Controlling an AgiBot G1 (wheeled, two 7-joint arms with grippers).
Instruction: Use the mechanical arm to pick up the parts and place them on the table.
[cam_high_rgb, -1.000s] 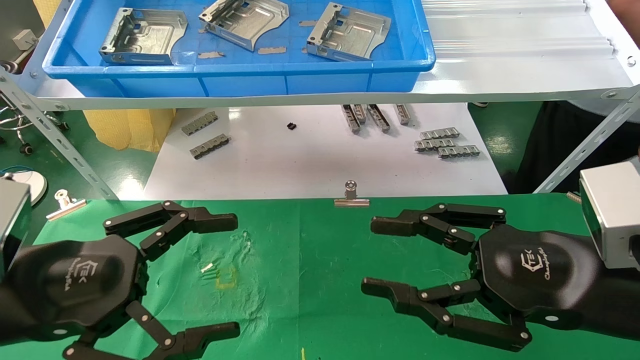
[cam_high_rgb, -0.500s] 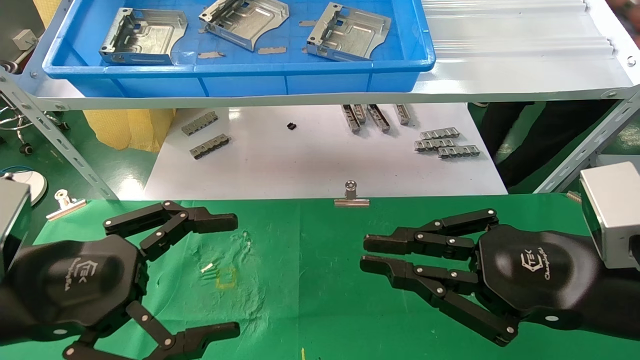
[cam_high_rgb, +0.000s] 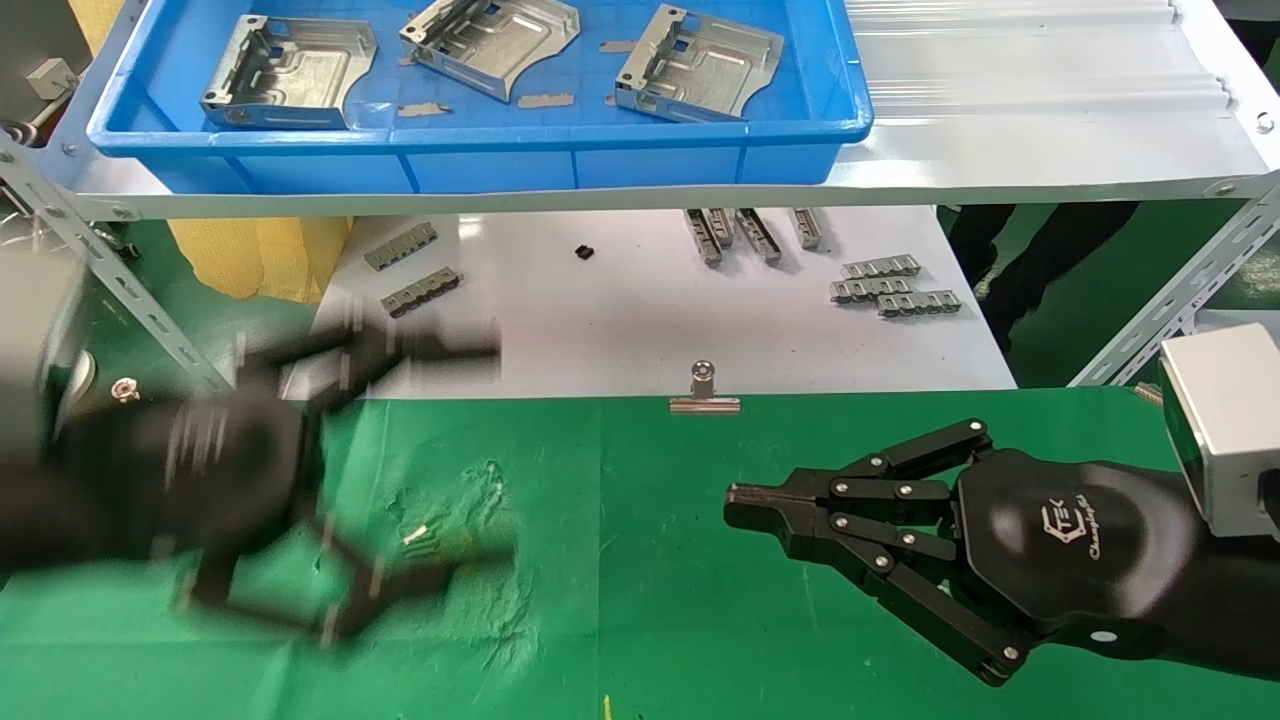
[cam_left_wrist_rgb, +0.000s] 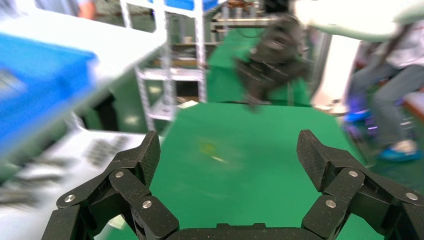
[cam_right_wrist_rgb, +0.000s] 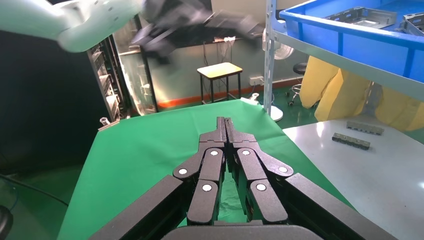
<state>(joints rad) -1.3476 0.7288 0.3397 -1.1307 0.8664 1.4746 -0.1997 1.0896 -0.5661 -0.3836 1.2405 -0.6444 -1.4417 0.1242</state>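
A robot's two black claw hands hover over a desk (cam_high_rgb: 640, 620) covered in wrinkled green cloth, held at its far edge by a silver binder clip (cam_high_rgb: 704, 393). The left gripper (cam_high_rgb: 400, 455) is smeared by motion blur at the near left of the desk; its jaws are spread wide and hold nothing, which the left wrist view confirms (cam_left_wrist_rgb: 227, 155). The right gripper (cam_high_rgb: 745, 505) sits high over the right side of the desk with its jaws pressed together, tips touching, empty (cam_right_wrist_rgb: 225, 125). The three parts, silver sheet-metal plates with embossed grooves, a curved cut-out edge and upturned slotted tabs, lie in a blue plastic tray (cam_high_rgb: 500, 130) on a pale grey metal shelf (cam_high_rgb: 1000, 110) above and beyond the desk: one at the left (cam_high_rgb: 290, 72), one in the middle (cam_high_rgb: 495, 38), one at the right (cam_high_rgb: 700, 65), apart from one another. Below the shelf, a white board (cam_high_rgb: 640, 310) carries small grey ridged strips (cam_high_rgb: 890, 285). None of the parts has been picked up yet. The plates look stiff, light and probably slick, with thin edges that could slip; the raised tabbed rim seems the surest place to pinch, since the flat faces lie close to the tray floor.
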